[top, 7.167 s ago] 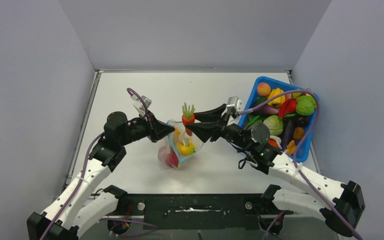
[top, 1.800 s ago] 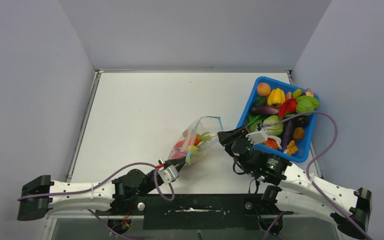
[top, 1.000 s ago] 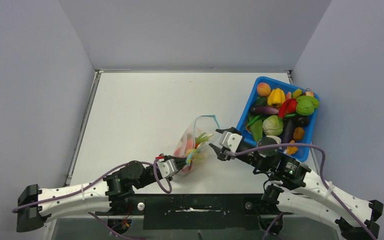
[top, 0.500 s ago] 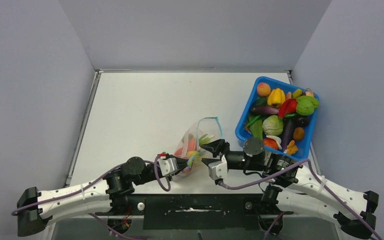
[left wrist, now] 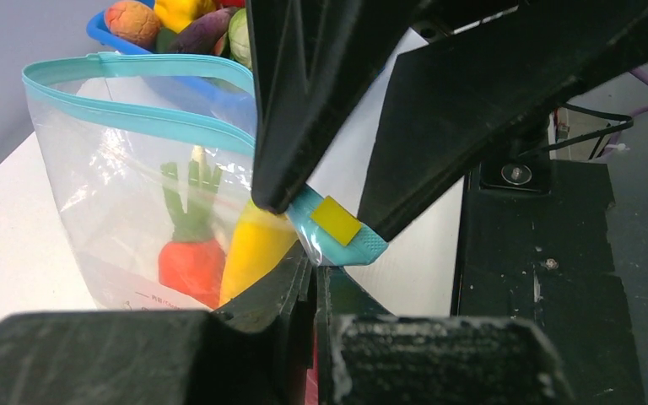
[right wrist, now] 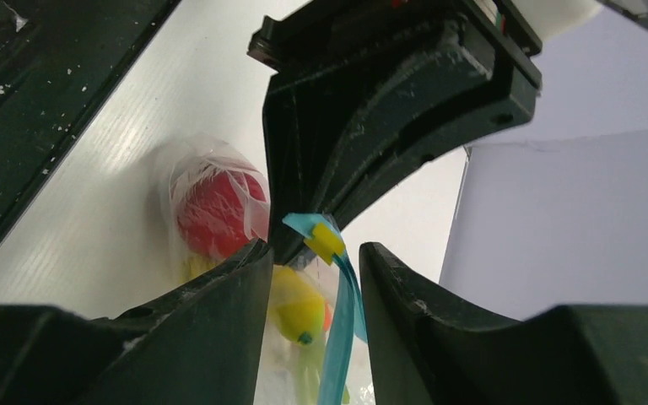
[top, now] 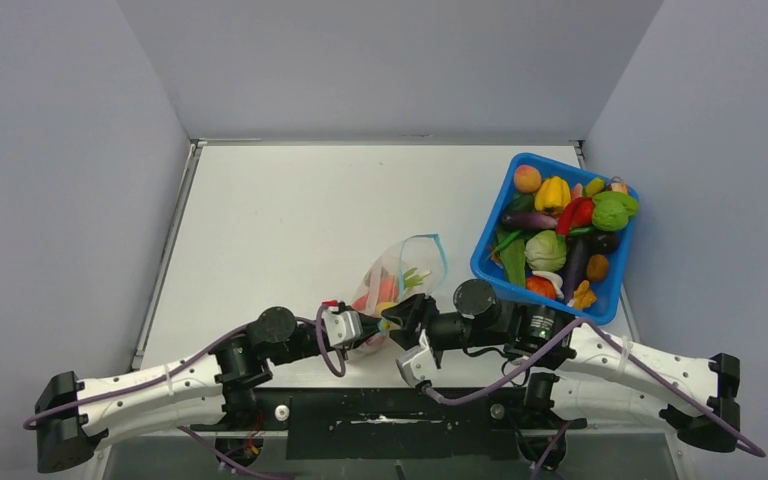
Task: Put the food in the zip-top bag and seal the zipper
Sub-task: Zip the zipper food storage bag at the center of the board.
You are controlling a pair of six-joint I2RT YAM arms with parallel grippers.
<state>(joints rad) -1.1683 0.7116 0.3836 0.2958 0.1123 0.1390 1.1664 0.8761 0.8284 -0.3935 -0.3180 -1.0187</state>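
The zip-top bag point(top: 390, 285) lies at the table's near middle with food inside: a carrot point(left wrist: 190, 253), a yellow piece point(left wrist: 253, 245) and a red fruit point(right wrist: 215, 202). Its zipper point(top: 432, 250) curves open at the far end. My left gripper point(top: 365, 328) is shut on the bag's near corner point(left wrist: 314, 270), just below the zipper's end with its yellow tab point(left wrist: 337, 224). My right gripper point(top: 400, 312) is open, and its jaws stand either side of the zipper strip point(right wrist: 342, 312) near the yellow tab point(right wrist: 325, 242).
A blue bin point(top: 490, 262) full of toy fruits and vegetables stands at the right, close to my right arm. Its rim also shows behind the bag in the left wrist view point(left wrist: 101, 29). The black base rail point(top: 390, 410) runs along the near edge.
My right gripper has swung from beside the bin down and left to the bag's near corner, now straddling the zipper end. The left gripper keeps its hold on the bag and has moved slightly right.
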